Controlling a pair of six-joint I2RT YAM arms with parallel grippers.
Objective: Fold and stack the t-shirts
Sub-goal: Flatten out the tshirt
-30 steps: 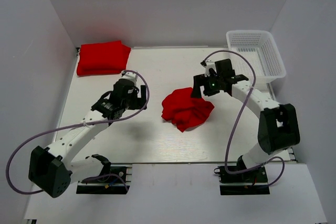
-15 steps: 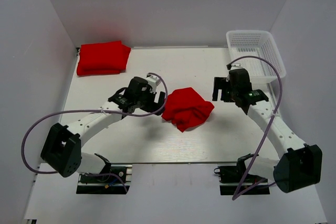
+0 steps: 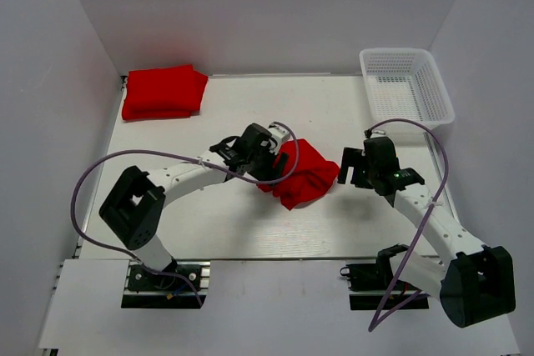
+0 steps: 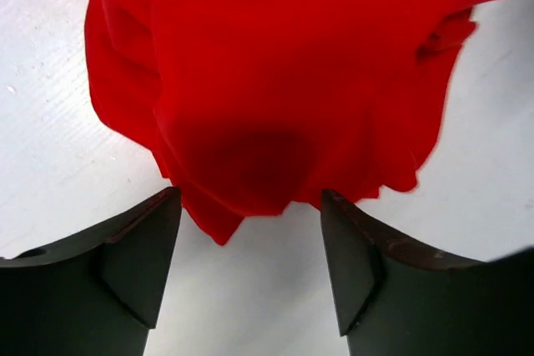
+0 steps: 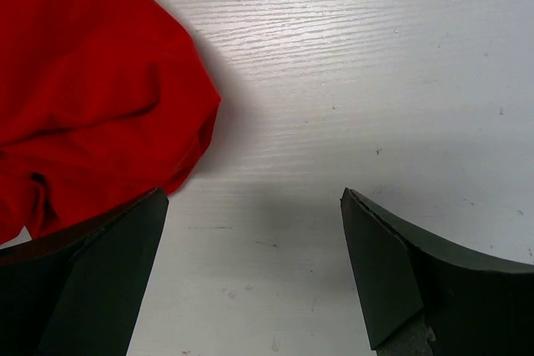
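**Meanwhile, one red shirt awaits folding**

A folded pile (image 3: 163, 92) of red t-shirts lies at the table's (image 3: 275, 106) far-left corner. A crumpled t-shirt (image 3: 300, 174) sits mid-table, not yet folded or stacked. The left end effector (image 4: 250, 214), spread wide, straddles its hem. The right end effector (image 5: 250, 231), equally wide, hovers beside it, empty.

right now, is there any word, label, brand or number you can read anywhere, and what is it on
None: no readable text in any view.
The crumpled t-shirt and the folded t-shirts are plain red with no print.
The white basket and the table show no marks or labels.
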